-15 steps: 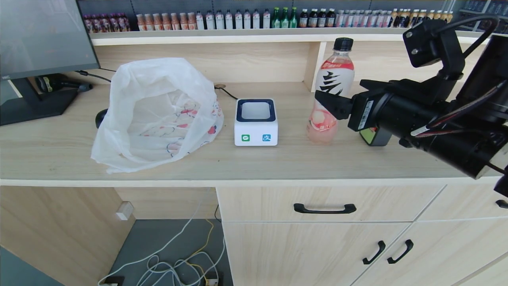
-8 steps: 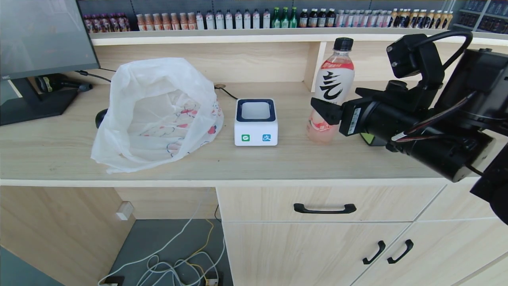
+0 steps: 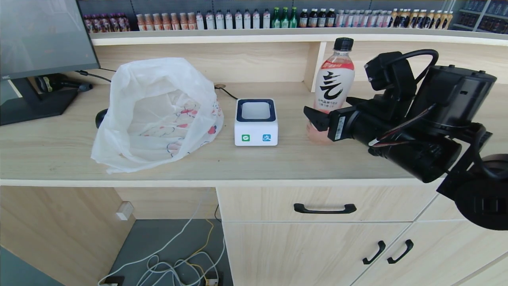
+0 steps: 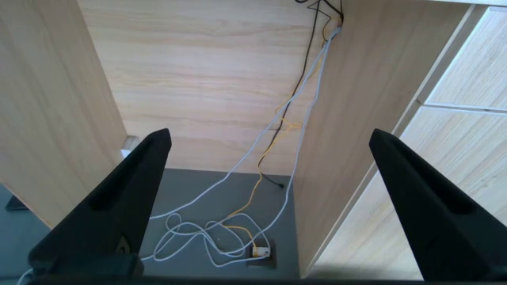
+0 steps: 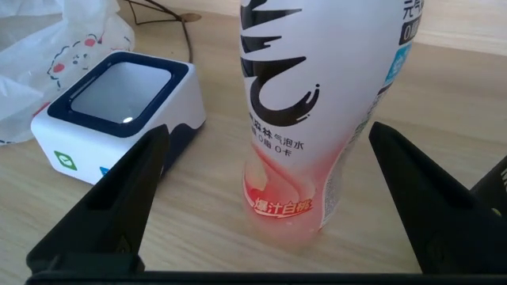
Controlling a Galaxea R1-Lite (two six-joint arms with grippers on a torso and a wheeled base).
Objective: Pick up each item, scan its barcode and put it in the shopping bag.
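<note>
Advancing right gripper (image 5: pixel 265 142) toward bottle (image 3: pixel 333 79) | jaws apart, flanking it | left gripper (image 4: pixel 269 141) jaws apart

Drink bottle (image 3: pixel 332 85): pink liquid, white label, black brush stroke, red band, black cap. Barcode scanner (image 3: pixel 256 123): white, navy rim. Shopping bag (image 3: pixel 154 115): translucent white, red-blue print.

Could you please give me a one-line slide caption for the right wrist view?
Open right pincer framing the upright pink bottle, with the scanner beside it on the counter.
</note>
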